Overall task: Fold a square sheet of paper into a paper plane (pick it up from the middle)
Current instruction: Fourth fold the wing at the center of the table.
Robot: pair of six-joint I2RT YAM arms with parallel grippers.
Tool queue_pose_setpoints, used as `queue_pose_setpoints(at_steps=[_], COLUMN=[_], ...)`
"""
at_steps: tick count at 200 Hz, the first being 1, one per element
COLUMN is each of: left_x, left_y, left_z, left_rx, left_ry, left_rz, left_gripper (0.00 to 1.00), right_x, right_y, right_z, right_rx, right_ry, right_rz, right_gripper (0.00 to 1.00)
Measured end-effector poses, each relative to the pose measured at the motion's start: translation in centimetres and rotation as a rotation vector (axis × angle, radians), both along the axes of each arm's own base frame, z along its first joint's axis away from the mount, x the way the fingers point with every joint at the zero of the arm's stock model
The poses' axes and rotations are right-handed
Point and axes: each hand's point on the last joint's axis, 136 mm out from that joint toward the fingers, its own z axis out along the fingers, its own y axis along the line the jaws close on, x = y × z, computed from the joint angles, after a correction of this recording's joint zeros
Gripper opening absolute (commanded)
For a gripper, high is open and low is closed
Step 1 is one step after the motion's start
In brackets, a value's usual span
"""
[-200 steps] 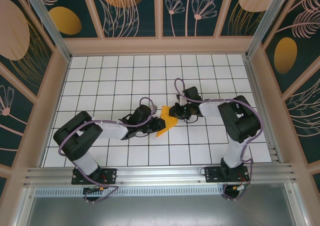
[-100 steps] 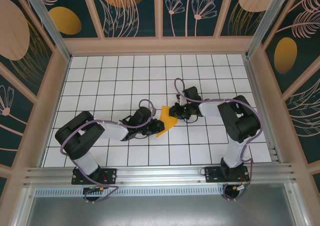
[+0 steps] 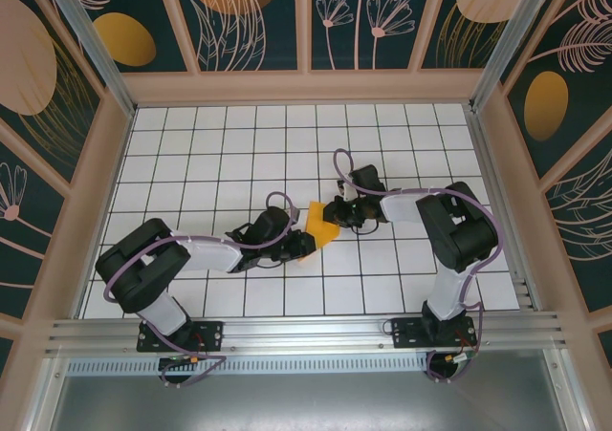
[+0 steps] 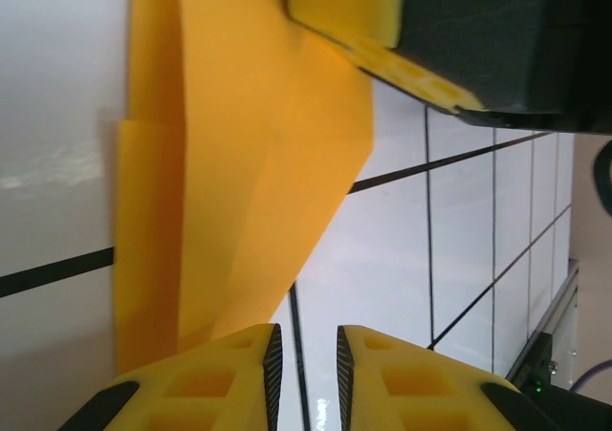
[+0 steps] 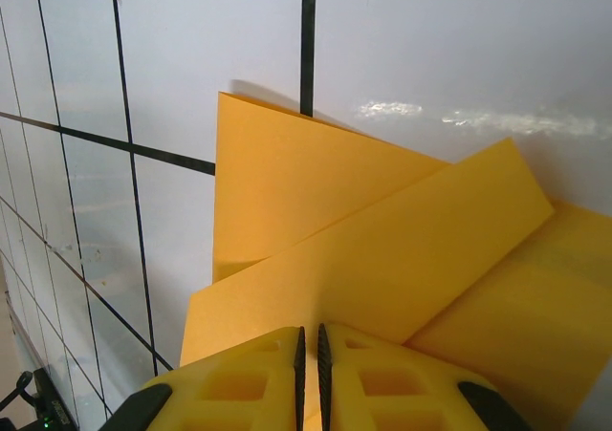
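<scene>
Two arms meet mid-table: I see the right gripper [image 5: 307, 374] slightly open at the folded square sheet of paper [image 3: 323, 227], the left gripper [image 4: 304, 374] slightly apart at its near-left edge

One creased paper sheet [image 3: 323, 226]; two arms, left arm [image 3: 201, 251] and right arm [image 3: 449, 223].

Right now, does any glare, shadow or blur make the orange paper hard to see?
Left wrist view: a pale glare streak on the glossy table beside the orange paper, whose folds read clear. Right wrist view: bright reflections on the table above the paper, a thin shadow along its upper edge. Top view: even light, the paper small.
</scene>
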Motion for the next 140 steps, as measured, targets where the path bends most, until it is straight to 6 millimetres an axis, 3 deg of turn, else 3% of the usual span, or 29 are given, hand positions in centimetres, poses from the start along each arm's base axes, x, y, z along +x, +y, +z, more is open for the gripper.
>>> queue_pose_setpoints(at_steps=[140], left_x=[-0.1], left_y=[0.7], left_z=[-1.5], left_rx=[0.037], left_ry=[0.032], left_rz=[0.028], left_gripper=[0.25], right_x=[0.0], right_y=[0.0], right_z=[0.0], right_rx=[-0.001], right_ry=[-0.001], right_rz=[0.0], right_gripper=[0.16])
